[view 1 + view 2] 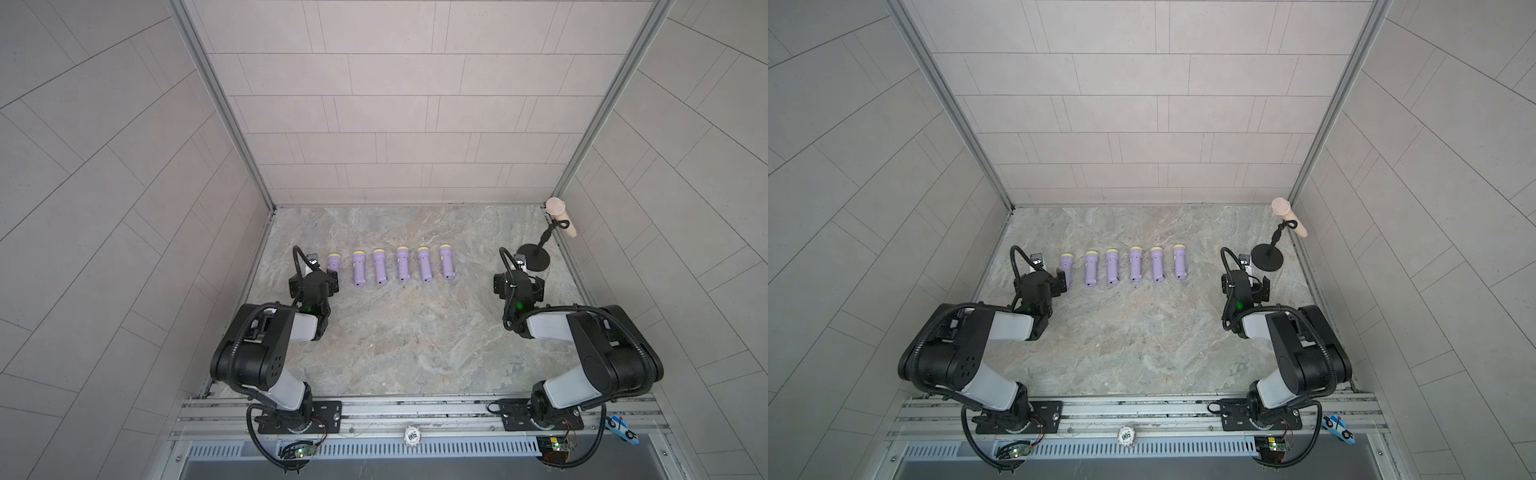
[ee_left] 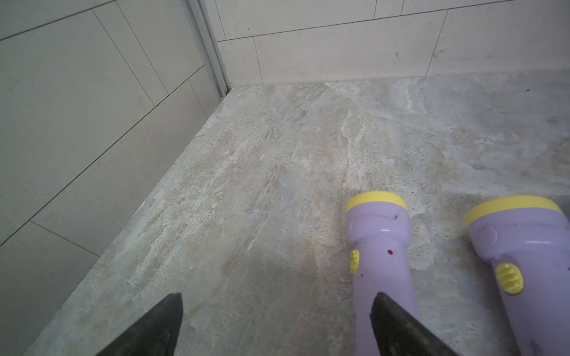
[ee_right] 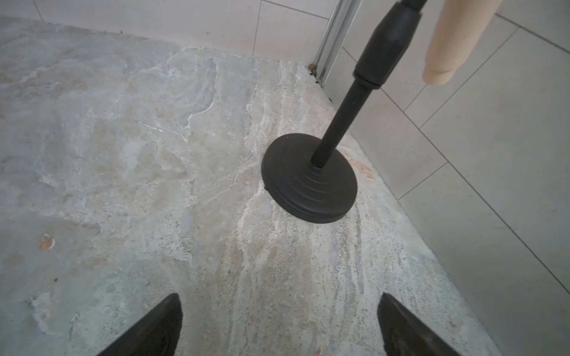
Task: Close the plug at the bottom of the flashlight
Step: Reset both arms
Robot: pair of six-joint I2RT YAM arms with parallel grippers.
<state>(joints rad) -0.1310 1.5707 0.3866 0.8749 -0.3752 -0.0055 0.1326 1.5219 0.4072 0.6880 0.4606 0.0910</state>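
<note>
Nearest, the left gripper (image 2: 277, 296) is held released, jaws wide. One finger (image 2: 401, 326) is seen over the tail of the leftmost lilac plastic flashlight with yellow head (image 2: 379, 228); contact cannot be told. The right gripper (image 3: 279, 295) is likewise released above the marbled stone counter (image 1: 415, 332). Six such flashlights (image 1: 403, 266) are laid in a row, heads away. Farthest, a black round-based stand (image 3: 308, 182) with a beige microphone (image 3: 456, 40) is placed.

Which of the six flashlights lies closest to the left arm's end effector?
The flashlight at the row's end beside the left end effector. Its tail is hidden behind that end effector in the top left view; the other five show whole.
</note>
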